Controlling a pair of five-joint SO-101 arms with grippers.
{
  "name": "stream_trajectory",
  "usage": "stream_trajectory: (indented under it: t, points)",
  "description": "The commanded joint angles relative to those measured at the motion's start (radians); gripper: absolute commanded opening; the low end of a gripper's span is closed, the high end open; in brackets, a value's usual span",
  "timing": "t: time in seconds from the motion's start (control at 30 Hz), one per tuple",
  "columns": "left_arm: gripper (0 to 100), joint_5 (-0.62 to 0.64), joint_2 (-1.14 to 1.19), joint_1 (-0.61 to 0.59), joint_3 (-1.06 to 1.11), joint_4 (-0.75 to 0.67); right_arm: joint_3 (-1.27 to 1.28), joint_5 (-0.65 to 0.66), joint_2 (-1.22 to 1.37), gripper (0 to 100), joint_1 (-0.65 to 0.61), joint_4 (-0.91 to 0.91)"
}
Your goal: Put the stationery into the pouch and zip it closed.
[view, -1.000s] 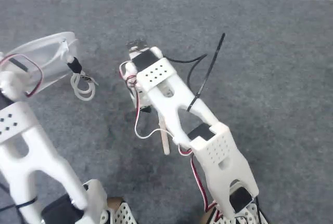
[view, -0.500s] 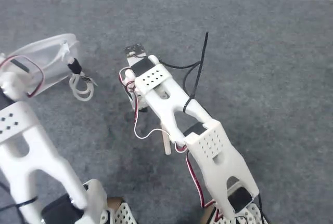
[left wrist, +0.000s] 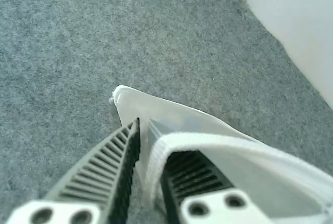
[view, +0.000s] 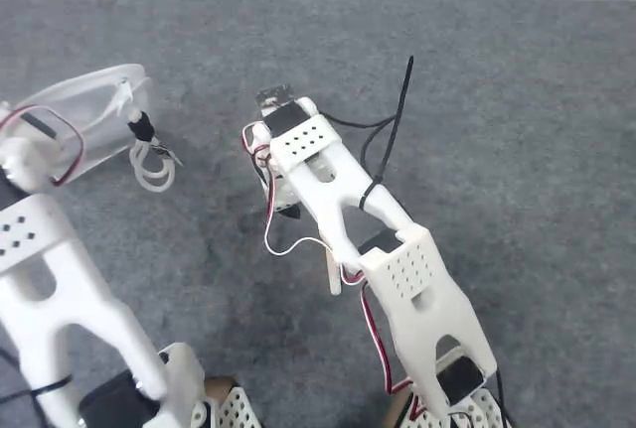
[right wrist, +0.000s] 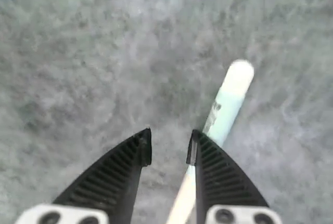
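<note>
Pouch (view: 94, 110): a clear plastic one, at the far left part of the grey carpet (view: 517, 100), beside the left arm. Its mouth is lifted a little from the floor.
Pouch contents: the wall is half see-through, but I cannot tell what lies inside.
Pouch zip: a small black pull (view: 142, 128) sits at the end nearer to the right arm. A white cord loop (view: 154, 168) hangs from it and lies on the carpet.
Left gripper (left wrist: 139, 130): the two black fingers are pressed together on the edge of the pouch (left wrist: 177, 117). The white rim band of the pouch runs over one finger (left wrist: 190, 174).
Stationery: one pale pen (right wrist: 229, 96) lies flat on the carpet, well apart from the pouch. In the high view its end (view: 334, 274) looks out from under the right arm (view: 328, 175).
Right gripper (right wrist: 169, 146): it points down at the carpet with the fingers apart, and nothing is held between them. The pen lies just beside one finger (right wrist: 216, 180) and goes partly under it, into the gap.
</note>
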Motion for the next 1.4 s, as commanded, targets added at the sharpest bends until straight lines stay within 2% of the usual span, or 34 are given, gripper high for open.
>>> stream_trajectory:
  t: [0.0,0.33,0.57,0.7,0.9,0.97,1.27,1.37]
  points:
    - [1,-0.011,-0.072,0.006,-0.027,-0.038,-0.041,0.015,-0.125,12.3,0.015,0.047]
    - [1,-0.011,-0.072,0.008,-0.027,-0.038,-0.04,0.017,-0.054,12.5,0.096,-0.012]
    - [1,-0.011,-0.071,0.008,-0.027,-0.037,-0.041,0.017,0.058,11.9,0.073,-0.028]
    - [1,-0.012,-0.066,0.008,-0.027,-0.038,-0.063,0.017,0.045,0.0,0.067,-0.022]
    - [1,-0.012,-0.069,0.008,-0.027,-0.038,-0.164,0.017,-0.062,0.6,0.064,0.128]
    - [1,-0.012,-0.072,0.008,-0.027,-0.035,-0.155,0.018,-0.12,0.6,0.067,0.13]
    - [1,-0.012,-0.074,0.011,-0.027,-0.032,0.127,0.018,-0.456,0.6,0.03,0.127]
    - [1,-0.026,-0.074,0.048,-0.027,-0.029,0.213,0.017,-0.587,0.6,0.027,0.125]
